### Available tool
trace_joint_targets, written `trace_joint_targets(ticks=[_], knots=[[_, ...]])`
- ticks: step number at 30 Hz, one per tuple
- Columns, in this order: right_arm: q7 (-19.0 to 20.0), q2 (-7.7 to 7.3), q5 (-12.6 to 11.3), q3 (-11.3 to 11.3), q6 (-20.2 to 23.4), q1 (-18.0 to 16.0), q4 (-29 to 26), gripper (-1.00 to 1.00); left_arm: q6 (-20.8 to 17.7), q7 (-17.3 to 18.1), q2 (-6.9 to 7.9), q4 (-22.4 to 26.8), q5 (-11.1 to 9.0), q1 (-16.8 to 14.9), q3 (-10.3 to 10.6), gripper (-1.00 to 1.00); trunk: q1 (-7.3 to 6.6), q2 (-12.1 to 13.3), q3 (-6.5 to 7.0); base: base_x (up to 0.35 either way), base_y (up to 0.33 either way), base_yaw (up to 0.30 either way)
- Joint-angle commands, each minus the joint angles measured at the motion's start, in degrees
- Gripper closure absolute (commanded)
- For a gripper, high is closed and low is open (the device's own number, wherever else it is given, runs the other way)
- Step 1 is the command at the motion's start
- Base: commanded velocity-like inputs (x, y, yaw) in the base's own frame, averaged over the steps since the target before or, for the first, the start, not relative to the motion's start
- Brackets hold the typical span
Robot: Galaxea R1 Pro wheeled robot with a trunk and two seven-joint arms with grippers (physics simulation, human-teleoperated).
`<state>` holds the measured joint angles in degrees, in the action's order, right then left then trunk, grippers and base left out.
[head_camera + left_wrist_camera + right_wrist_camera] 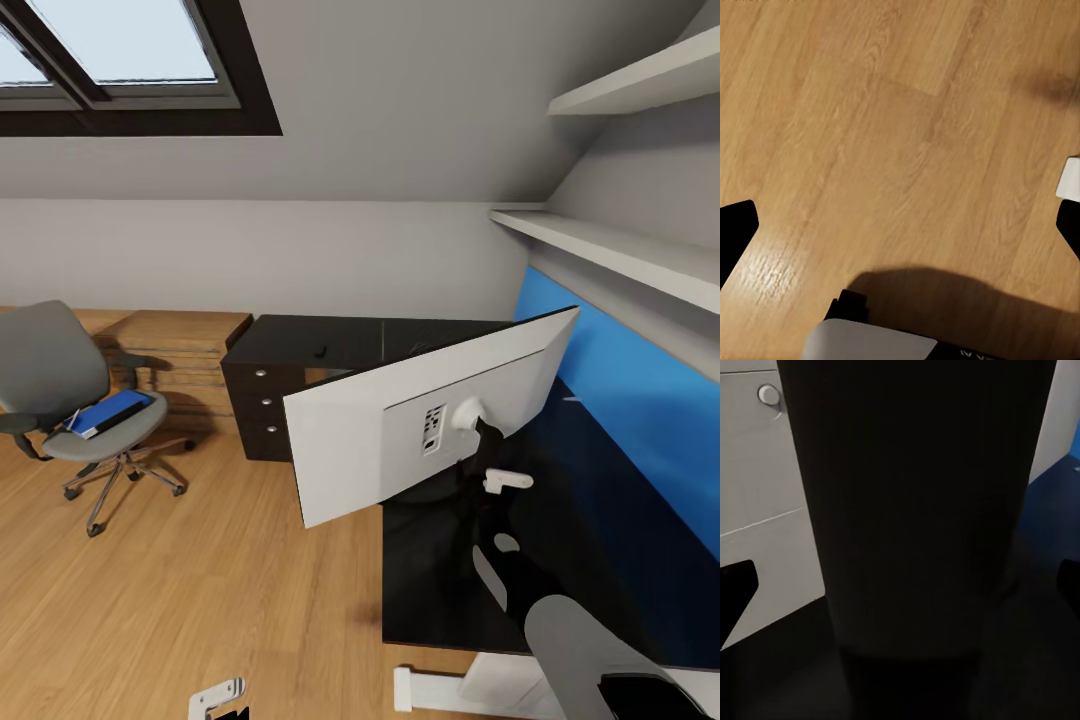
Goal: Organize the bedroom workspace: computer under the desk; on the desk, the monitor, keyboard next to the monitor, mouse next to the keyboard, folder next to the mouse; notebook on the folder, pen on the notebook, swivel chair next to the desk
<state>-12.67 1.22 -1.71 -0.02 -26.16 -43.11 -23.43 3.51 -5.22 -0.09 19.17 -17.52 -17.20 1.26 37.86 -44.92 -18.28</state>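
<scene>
The right jaws (478, 432) sit at the slim black stand (919, 532) of the monitor (400, 430), seen from behind its white back; in the right wrist view the stand is a broad dark column between the two black fingertips (735, 589), which stand wide at either side of it, and whether they press on it cannot be told. The monitor is upright and turned at an angle, its far end toward the blue wall panel (640, 420), and it hangs over the glossy black table (600, 560); its foot is hidden, so contact with the table cannot be told. Beyond the monitor the table runs to a black drawer unit (262, 410) with round silver knobs, and a small dark object (320, 351) lies on the top there, too small to name.

Well apart from the right jaws, on the wooden floor (200, 580) to their left, stands the swivel chair (70, 400); the blue folder (108, 412) lies flat on its seat, with something small and pale at the folder's near edge, too small to make out. Behind the chair are low wooden cabinets (180, 350).

The left jaws (904, 225) hang over bare floor, fingertips (735, 232) spread wide with nothing between them.
</scene>
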Motion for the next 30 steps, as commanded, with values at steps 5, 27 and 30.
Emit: trace_joint_targets(ticks=[5,27,30], knots=[[-0.08,0.02,-0.14,0.02,-0.19,-0.05,0.23,-1.0,0.18,-0.2,0.0,-0.01,-0.31,-0.02,0.15,-1.0,0.01,-0.05,-0.07,0.0,0.0,0.0],[-0.08,0.02,-0.13,0.01,-0.2,-0.05,0.39,1.0,0.18,-0.17,0.0,-0.01,-0.31,-0.03,0.15,-1.0,0.01,-0.05,-0.07,0.0,0.0,0.0],[-0.08,0.02,-0.13,-0.01,-0.21,-0.05,0.4,1.0,0.18,-0.15,0.0,-0.01,-0.31,-0.03,0.15,-1.0,0.01,-0.05,-0.07,0.0,0.0,0.0]])
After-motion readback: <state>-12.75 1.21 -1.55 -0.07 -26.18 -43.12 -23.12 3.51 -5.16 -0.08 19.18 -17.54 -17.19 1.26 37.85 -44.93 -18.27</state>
